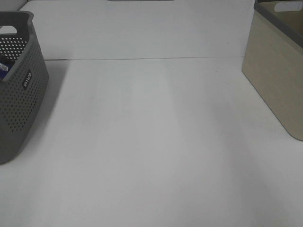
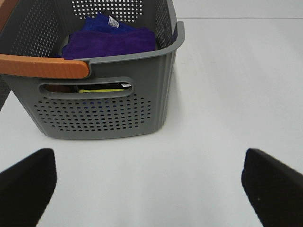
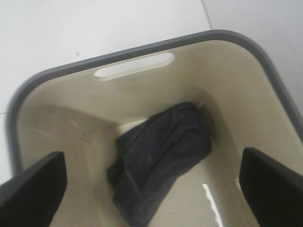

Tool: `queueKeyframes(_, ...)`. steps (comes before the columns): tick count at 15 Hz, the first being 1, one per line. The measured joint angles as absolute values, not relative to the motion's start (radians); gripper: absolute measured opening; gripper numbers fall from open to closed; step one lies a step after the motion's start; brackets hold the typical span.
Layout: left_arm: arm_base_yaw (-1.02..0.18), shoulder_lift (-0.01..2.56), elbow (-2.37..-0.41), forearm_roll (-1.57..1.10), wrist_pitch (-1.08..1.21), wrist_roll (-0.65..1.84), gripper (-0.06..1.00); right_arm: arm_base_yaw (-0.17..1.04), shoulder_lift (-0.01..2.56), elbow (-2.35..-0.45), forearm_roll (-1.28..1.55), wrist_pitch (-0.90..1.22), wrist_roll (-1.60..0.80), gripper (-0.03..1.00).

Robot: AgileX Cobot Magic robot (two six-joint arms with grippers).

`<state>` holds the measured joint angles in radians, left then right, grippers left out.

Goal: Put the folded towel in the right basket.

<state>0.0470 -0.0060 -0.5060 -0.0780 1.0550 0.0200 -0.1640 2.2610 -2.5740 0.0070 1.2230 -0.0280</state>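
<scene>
Seen from the right wrist, the right pincer hangs spread and empty directly above the beige smooth-walled plastic basket with a grey rim, and the dark grey folded towel lies loose on that basket's floor, so the placing itself looks done. Beyond it across the bare white surface, the left pincer is also spread and empty, facing the grey perforated plastic basket holding purple and blue cloths; I judge only arm withdrawal remains.
</scene>
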Motion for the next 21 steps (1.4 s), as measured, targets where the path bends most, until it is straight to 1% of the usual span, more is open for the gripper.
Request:
queueKeyframes(1, 0.047, -0.006, -0.506, -0.078, 1.055, 0.020, 0.99, -0.148, 2.258, -2.574, 0.041, 1.223, -0.028, 0.95)
queueKeyframes(4, 0.047, -0.006, -0.506, -0.078, 1.055, 0.020, 0.99, -0.039, 2.214, -2.566, 0.000, 1.221, -0.014, 0.95)
queueKeyframes(5, 0.047, -0.006, -0.506, -0.078, 1.055, 0.020, 0.99, -0.015, 2.178, -2.533, 0.000, 1.220, -0.007, 0.95)
queueKeyframes(7, 0.047, -0.006, -0.506, -0.078, 1.055, 0.020, 0.99, -0.008, 2.081, -2.433, 0.000, 1.219, 0.000, 0.95)
queueKeyframes(8, 0.047, -0.006, -0.506, -0.078, 1.055, 0.020, 0.99, -0.011, 2.004, -2.334, 0.000, 1.219, 0.000, 0.95)
queueKeyframes(9, 0.047, -0.006, -0.506, -0.078, 1.055, 0.020, 0.99, -0.013, 1.811, -2.035, -0.008, 1.216, 0.000, 0.95)
queueKeyframes(11, 0.047, -0.006, -0.506, -0.078, 1.055, 0.020, 0.99, -0.013, 1.577, -1.696, -0.010, 1.185, 0.000, 0.95)
queueKeyframes(14, 0.047, -0.006, -0.506, -0.078, 1.055, 0.020, 0.99, -0.013, 1.156, -1.193, 0.000, 1.063, -0.036, 0.95)
queueKeyframes(16, 0.047, -0.006, -0.506, -0.078, 1.055, 0.020, 0.99, -0.013, 0.878, -0.983, 0.000, 1.032, -0.038, 0.94)
queueKeyframes(17, 0.047, -0.006, -0.506, -0.078, 1.055, 0.020, 0.99, -0.013, 0.810, -0.938, 0.000, 1.029, -0.038, 0.94)
queueKeyframes(21, 0.047, -0.006, -0.506, -0.078, 1.055, 0.020, 0.99, -0.013, 0.371, -0.688, -0.016, 1.025, -0.045, 0.94)
